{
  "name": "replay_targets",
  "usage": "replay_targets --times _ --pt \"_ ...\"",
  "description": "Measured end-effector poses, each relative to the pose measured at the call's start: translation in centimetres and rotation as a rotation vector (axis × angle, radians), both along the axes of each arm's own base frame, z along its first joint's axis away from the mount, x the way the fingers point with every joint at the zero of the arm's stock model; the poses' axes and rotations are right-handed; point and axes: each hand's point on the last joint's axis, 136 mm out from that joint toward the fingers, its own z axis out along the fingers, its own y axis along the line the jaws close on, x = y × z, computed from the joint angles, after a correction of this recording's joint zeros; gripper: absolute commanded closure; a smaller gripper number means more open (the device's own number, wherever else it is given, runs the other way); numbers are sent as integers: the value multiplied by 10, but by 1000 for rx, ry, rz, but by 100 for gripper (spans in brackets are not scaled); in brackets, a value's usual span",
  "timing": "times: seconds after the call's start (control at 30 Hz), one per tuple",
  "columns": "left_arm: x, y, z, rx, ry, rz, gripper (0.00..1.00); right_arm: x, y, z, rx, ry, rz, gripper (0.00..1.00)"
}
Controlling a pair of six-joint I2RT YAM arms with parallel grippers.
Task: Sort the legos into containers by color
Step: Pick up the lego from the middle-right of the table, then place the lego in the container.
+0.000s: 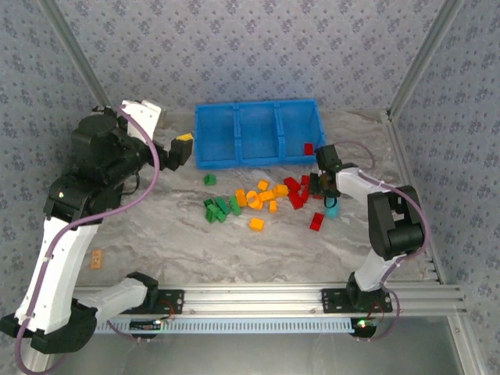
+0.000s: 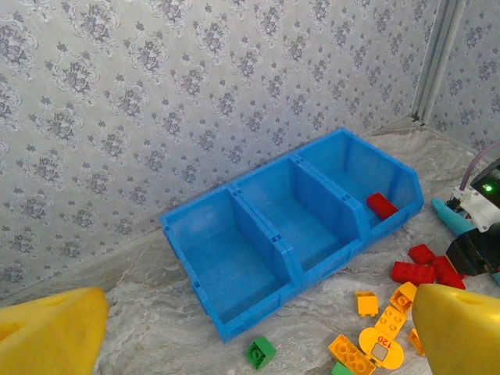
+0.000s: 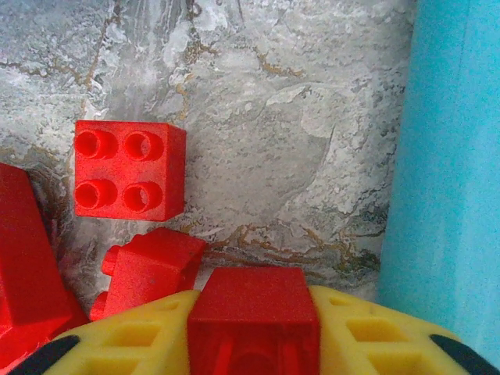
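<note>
The blue three-compartment bin (image 1: pixel 234 160) stands at the back; one red lego (image 1: pixel 308 148) lies in its right compartment (image 2: pixel 381 205). In front of the bin, green (image 1: pixel 219 208), orange (image 1: pixel 258 197) and red (image 1: pixel 295 191) legos lie scattered on the table. My right gripper (image 1: pixel 324 187) is low at the red end of the pile. Its yellow fingers (image 3: pixel 133 336) are shut on a red lego (image 3: pixel 254 312), with other red bricks (image 3: pixel 129 168) just ahead. My left gripper (image 1: pixel 181 147) hangs open and empty by the bin's left end (image 2: pixel 254 336), above a single green brick (image 2: pixel 260 352).
A teal piece (image 1: pixel 333 209) lies right beside my right gripper (image 3: pixel 445 180). One red brick (image 1: pixel 316 222) and one orange brick (image 1: pixel 256 224) lie nearer the front. Metal frame posts (image 1: pixel 418 58) and wallpapered walls close in the back and sides.
</note>
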Motion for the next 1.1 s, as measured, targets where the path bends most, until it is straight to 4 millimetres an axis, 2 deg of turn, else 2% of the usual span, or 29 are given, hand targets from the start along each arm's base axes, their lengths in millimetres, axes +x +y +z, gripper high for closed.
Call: replay_targets --times 0.23,0.37,0.5,0.63,0.73,0.83,1.1 --pt "6 -3 -6 9 12 -1 0 0 -2 2 -7 3 7 71" --pt "8 -4 -11 21 14 -3 0 6 -1 15 -9 -8 15 71" --pt "10 -3 -13 35 9 3 0 32 5 51 5 -94 25 71" --pt "12 0 -17 55 7 16 0 69 13 100 27 -226 34 71" --pt "12 3 -18 69 2 28 0 99 20 120 34 -288 42 70" --pt "13 5 -18 84 -5 36 0 127 27 117 34 -300 47 68" --pt "17 10 -21 125 -17 64 0 177 43 81 33 -272 70 61"
